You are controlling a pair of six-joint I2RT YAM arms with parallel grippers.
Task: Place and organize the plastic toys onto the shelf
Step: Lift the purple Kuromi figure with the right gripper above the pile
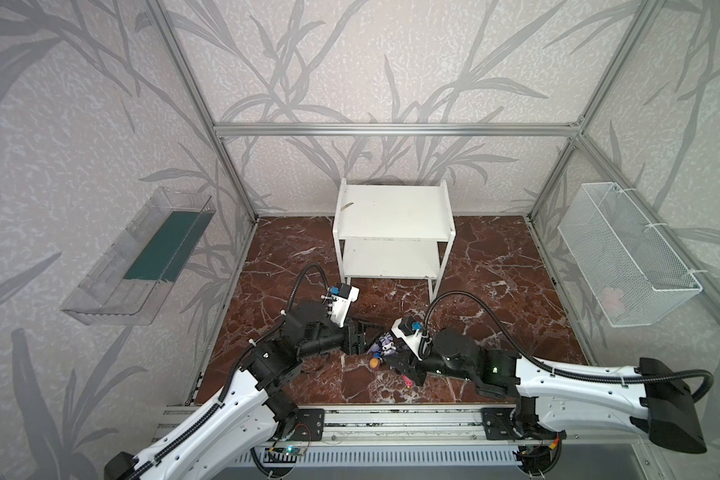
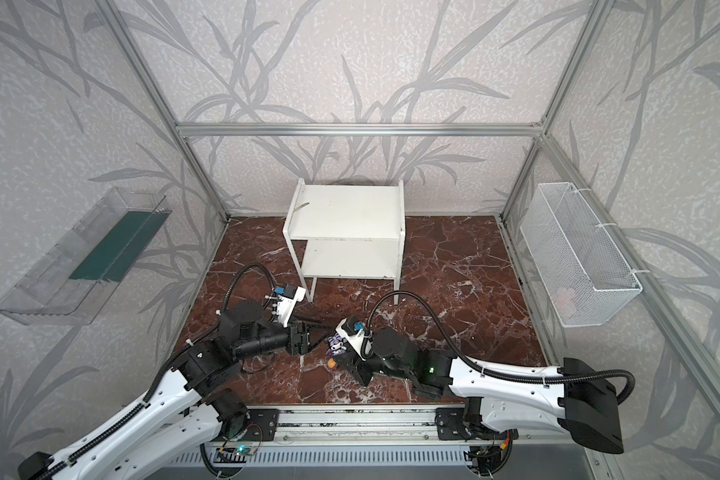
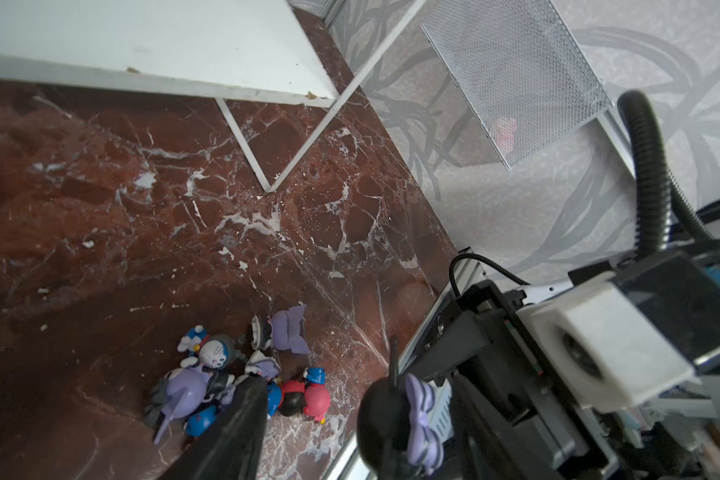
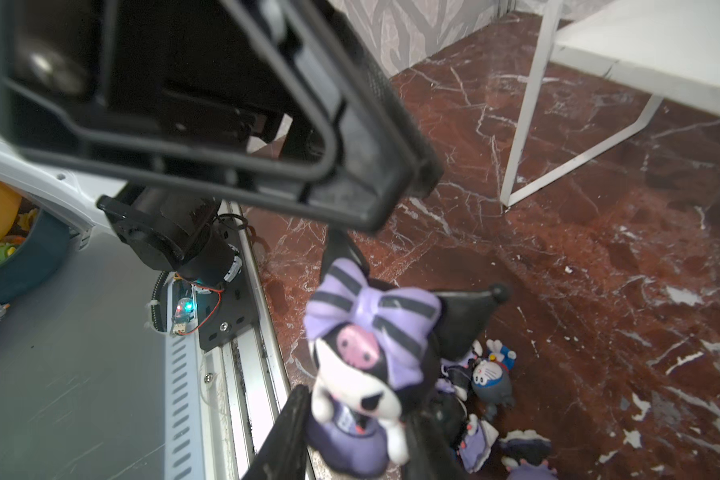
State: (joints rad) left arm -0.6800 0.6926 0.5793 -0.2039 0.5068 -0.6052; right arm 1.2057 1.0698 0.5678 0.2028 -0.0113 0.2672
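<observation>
right gripper clamping black figurine, face in right wrist view

Both boards of the shelf lie bare and open from the front, while its raised side rails and thin legs close off the left and right sides. The marble worktop to either side of the shelf is free. In front of the shelf the left gripper and right gripper meet tip to tip above the heap of figurines. The black figurine with a lavender bow, clamped in the right gripper, fills the gap between them.
</observation>
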